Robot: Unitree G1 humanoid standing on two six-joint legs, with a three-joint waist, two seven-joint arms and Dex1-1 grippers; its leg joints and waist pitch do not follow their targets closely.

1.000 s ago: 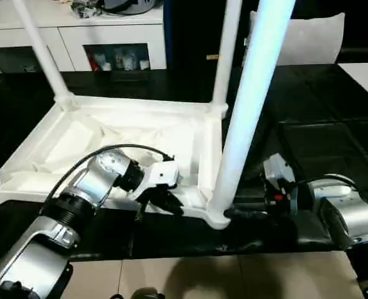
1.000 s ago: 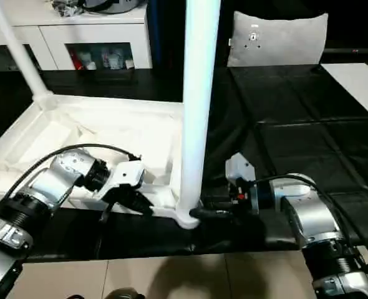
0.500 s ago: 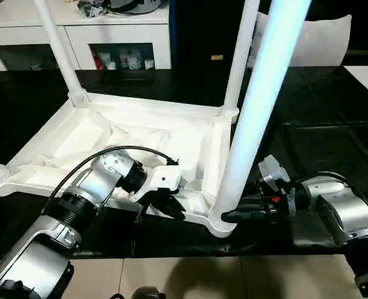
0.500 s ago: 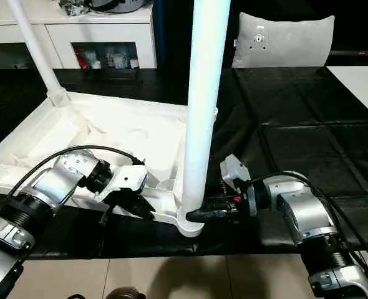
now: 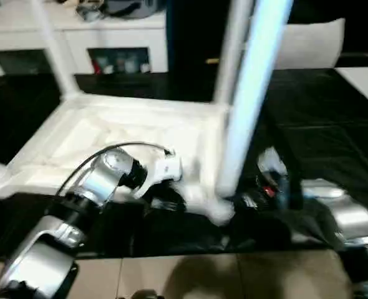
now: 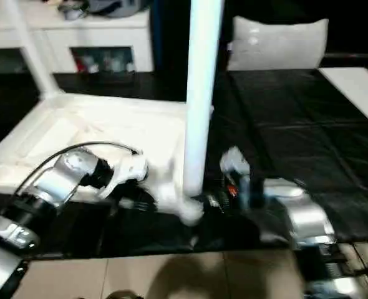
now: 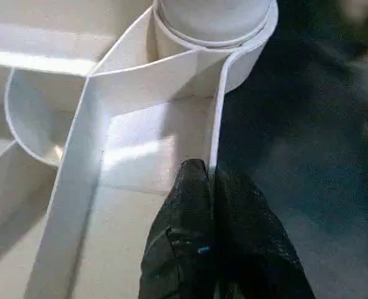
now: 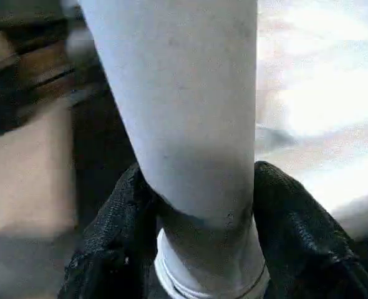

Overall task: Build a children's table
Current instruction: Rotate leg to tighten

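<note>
My right gripper (image 8: 196,249) has closed around the near leg (image 6: 199,106) at its corner socket; my left gripper (image 7: 212,187), pinched shut, pins the upturned tabletop's (image 5: 109,124) rim. Seating this leg; next, push down firmly.

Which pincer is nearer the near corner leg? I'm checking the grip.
Right: the right pincer clamps the near corner leg near its base; the left pincer pinches the tabletop's rim beside it.
</note>
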